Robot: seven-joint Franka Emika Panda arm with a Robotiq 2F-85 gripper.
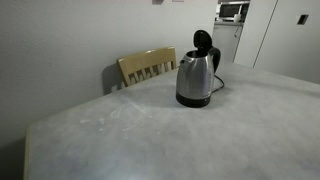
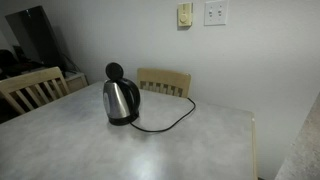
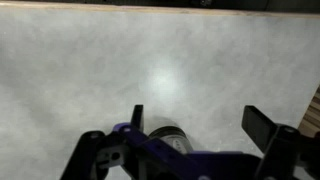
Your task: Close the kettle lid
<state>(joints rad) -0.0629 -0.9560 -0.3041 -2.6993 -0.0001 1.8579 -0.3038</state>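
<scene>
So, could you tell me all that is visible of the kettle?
The kettle is brushed metal, tapering upward, with a black base, a black handle and a small spout. It stands upright on the grey table near a wooden chair. Its round black lid is tipped up, open. A black cord runs from its base across the table. Nothing else touches it.
</scene>
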